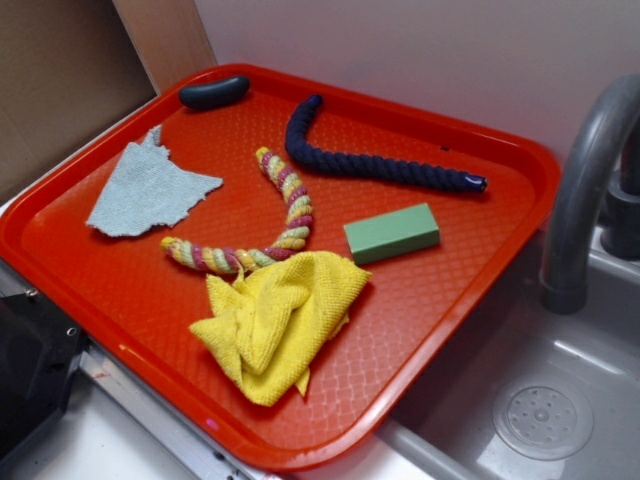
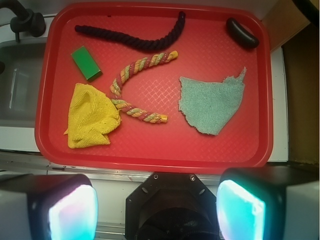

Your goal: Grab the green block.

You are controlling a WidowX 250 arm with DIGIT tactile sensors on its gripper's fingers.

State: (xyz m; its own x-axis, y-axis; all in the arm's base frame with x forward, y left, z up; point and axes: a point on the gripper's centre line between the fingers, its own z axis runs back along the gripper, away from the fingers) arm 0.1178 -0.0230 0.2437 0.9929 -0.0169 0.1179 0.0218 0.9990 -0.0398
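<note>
The green block (image 1: 392,233) lies flat on the red tray (image 1: 480,270), right of centre, just beyond the yellow cloth (image 1: 272,320). In the wrist view the green block (image 2: 86,63) sits at the upper left of the tray (image 2: 260,100), above the yellow cloth (image 2: 92,116). My gripper (image 2: 156,210) is open and empty, its two fingers wide apart, held high above the tray's near edge and far from the block. The gripper does not show in the exterior view.
A multicoloured rope (image 1: 283,215), a dark blue rope (image 1: 370,160), a pale blue-grey cloth scrap (image 1: 148,190) and a dark oblong object (image 1: 214,92) lie on the tray. A grey faucet (image 1: 590,190) and sink (image 1: 540,400) stand right of the tray.
</note>
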